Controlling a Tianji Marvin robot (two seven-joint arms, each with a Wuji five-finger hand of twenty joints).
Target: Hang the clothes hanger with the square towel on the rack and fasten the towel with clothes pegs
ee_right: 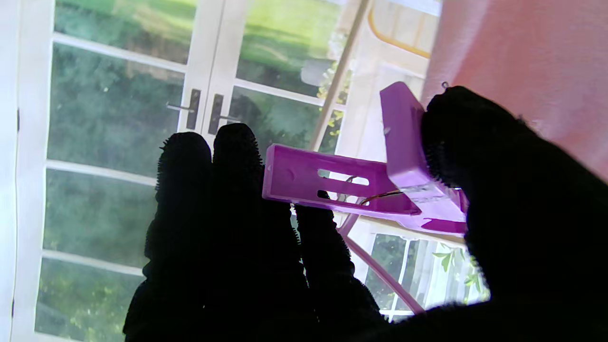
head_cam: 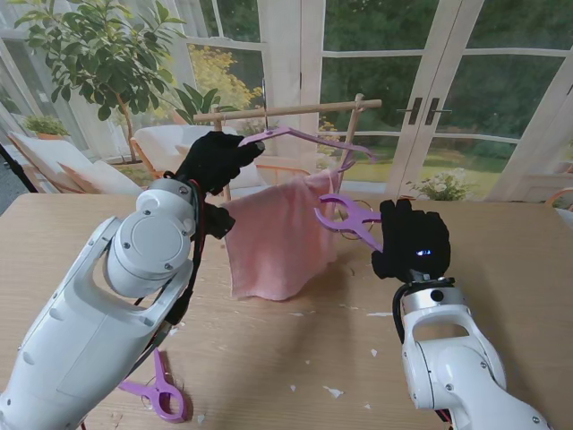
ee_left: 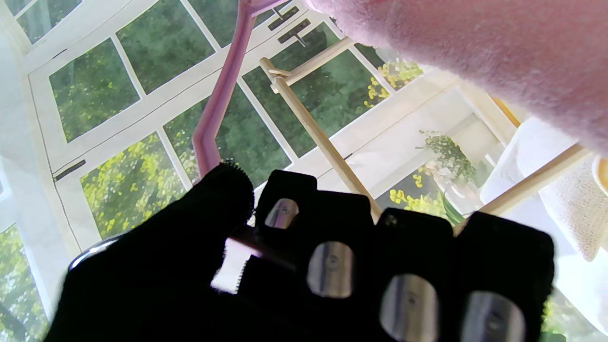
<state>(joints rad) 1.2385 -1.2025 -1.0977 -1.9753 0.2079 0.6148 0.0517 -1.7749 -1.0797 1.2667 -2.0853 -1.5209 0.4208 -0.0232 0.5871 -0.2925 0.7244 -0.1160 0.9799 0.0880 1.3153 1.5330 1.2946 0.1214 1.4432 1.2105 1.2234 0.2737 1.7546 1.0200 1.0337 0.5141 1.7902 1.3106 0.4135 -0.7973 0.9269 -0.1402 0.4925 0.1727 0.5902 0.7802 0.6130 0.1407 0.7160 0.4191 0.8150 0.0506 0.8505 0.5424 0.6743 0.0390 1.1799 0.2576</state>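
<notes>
Daylight pours through white-framed French doors (head_cam: 421, 98) with dark handles, opening onto green lawn and trees. A leafy potted plant (head_cam: 98, 54) stands at the left beside cushioned wicker chairs (head_cam: 54, 166). A pale wooden table (head_cam: 501, 233) fills the foreground, flecked with white scraps.

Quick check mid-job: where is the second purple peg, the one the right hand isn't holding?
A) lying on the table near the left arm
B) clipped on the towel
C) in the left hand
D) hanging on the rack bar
A: in the stand view the spare peg lies flat on the table beside the left arm, while the right hand holds the other peg by the towel.
</notes>
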